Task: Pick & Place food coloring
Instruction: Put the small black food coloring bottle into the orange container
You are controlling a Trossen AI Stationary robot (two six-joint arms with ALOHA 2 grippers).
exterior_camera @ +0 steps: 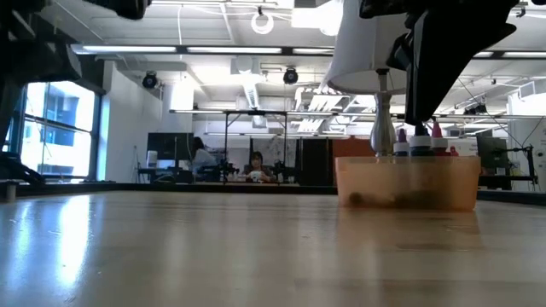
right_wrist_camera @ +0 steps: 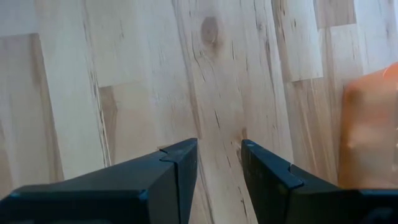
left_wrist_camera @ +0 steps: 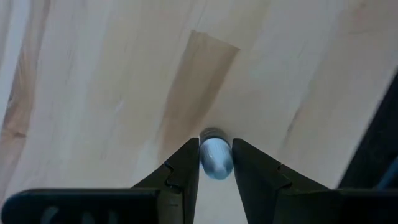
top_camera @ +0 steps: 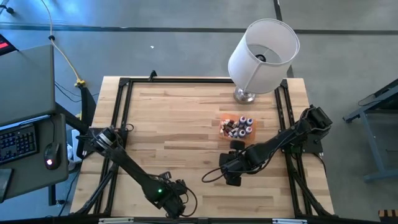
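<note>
Left gripper [left_wrist_camera: 215,163]: near edge of the counter [top_camera: 186,118], low over the wood; it is pinching one small bottle [left_wrist_camera: 216,157] between its two fingers, closed on it from both sides.
Held bottle: pale blue rounded body, darker end pointing away from the wrist camera; its long axis is running along the fingers, forward out of the grip. Whether it is hanging above the counter or touching it, I cannot tell.
Right gripper [right_wrist_camera: 219,167]: a little farther in, right of centre, just in front of the tray; its fingers are standing apart with only bare wood between them, holding nothing.
Orange tray [top_camera: 224,122]: beyond the right gripper, in front of the lamp; in the low view its translucent wall is hiding the lower part of what is inside.
Food coloring [top_camera: 240,127]: a cluster of tiny bottles is sitting in the tray, a few larger ones upright with caps pointing up, long axis vertical; the other, smaller ones are lying jumbled on their sides.
Lamp [top_camera: 261,56]: far side of the counter, white shade tilted.
Progress: judging from the layout, one bottle is in hand and well apart from the tray; no other bottle is showing loose on the counter, so the set-down of this one is still waiting.
</note>
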